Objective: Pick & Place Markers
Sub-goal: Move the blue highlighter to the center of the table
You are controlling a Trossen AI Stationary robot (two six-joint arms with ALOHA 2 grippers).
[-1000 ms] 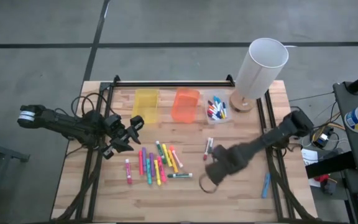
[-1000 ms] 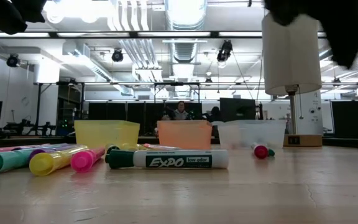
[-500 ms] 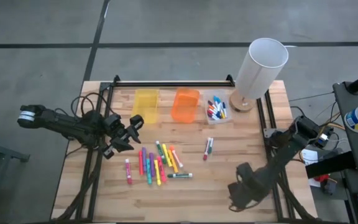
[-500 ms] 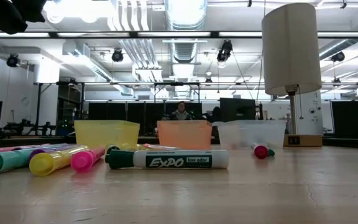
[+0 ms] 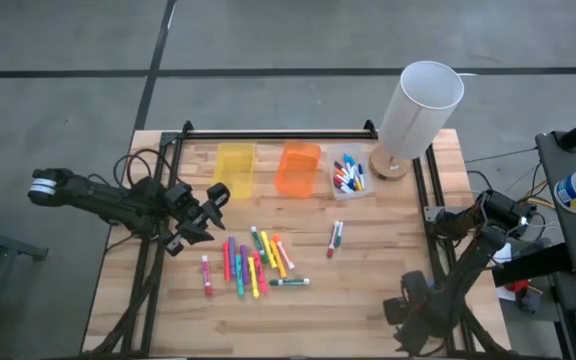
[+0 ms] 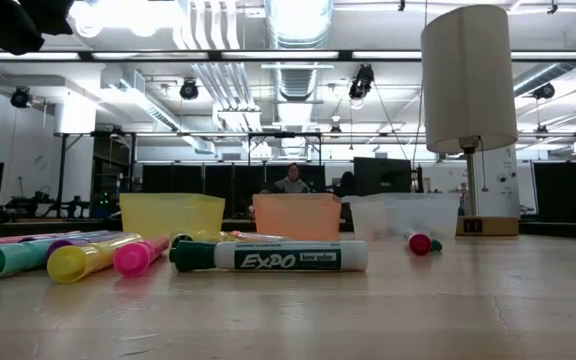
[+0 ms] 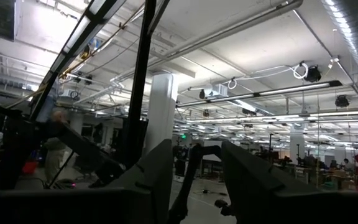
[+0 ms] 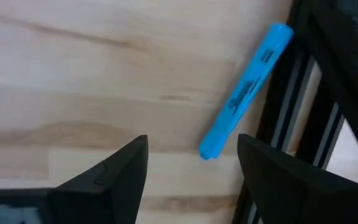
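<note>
The clear bin (image 5: 349, 177) held several markers; the yellow bin (image 5: 234, 167) and orange bin (image 5: 298, 168) looked empty. Loose markers (image 5: 253, 262) lay mid-tabletop (image 5: 368, 250). The right gripper (image 5: 408, 308), fingers open, had swung from mid-tabletop to the near right edge, over a blue marker (image 8: 246, 90). The left gripper (image 5: 208, 212) stayed put, fingers apart.

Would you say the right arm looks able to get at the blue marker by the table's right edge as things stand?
Probably yes. The right end effector hangs open just short of the blue marker, which lies alone on bare wood. The dark frame rail right beside it may crowd one finger.
</note>
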